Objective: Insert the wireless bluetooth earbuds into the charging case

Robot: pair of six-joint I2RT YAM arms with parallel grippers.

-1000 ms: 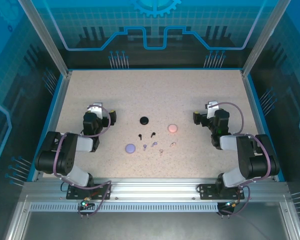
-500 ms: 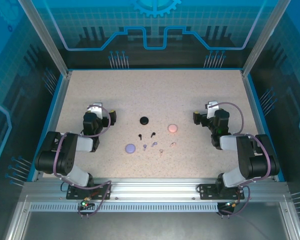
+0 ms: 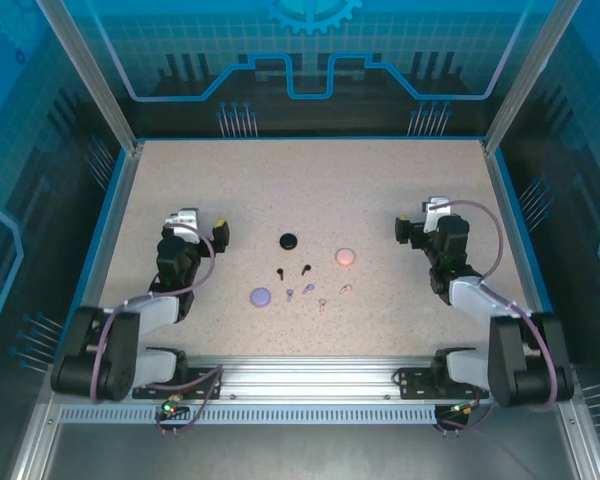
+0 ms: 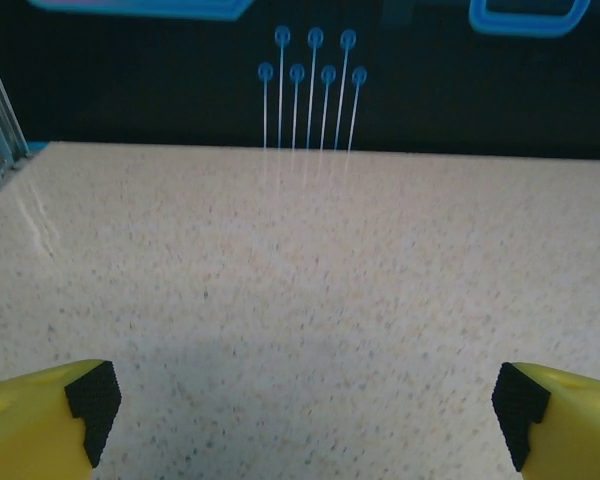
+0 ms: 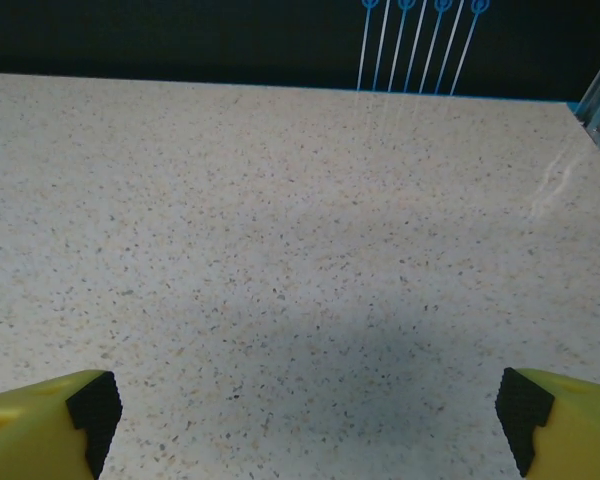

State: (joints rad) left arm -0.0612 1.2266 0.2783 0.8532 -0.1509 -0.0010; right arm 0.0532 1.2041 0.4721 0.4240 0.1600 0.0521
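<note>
Three round charging cases lie mid-table: black (image 3: 289, 240), pink (image 3: 345, 257) and lavender (image 3: 261, 296). Between them the tiny earbuds are scattered: two black (image 3: 279, 271) (image 3: 305, 268), two lavender (image 3: 289, 294) (image 3: 308, 289) and two pale pink (image 3: 322, 303) (image 3: 346, 289). My left gripper (image 3: 193, 222) (image 4: 305, 415) stands open well left of them. Its yellow fingers with black pads (image 4: 92, 408) have only bare tabletop between them. My right gripper (image 3: 430, 218) (image 5: 305, 415) is open to the right of the pink case, pads (image 5: 520, 412) wide apart over bare table.
The speckled table (image 3: 310, 180) is walled by blue panels at the back and sides, with aluminium posts at the far corners (image 3: 130, 145). Both wrist views look toward the back wall (image 4: 310, 90) across bare surface.
Both arms have stretched out and raised their elbows. The grippers have shifted slightly upward, the right one also outward. Cases and earbuds have not moved.
</note>
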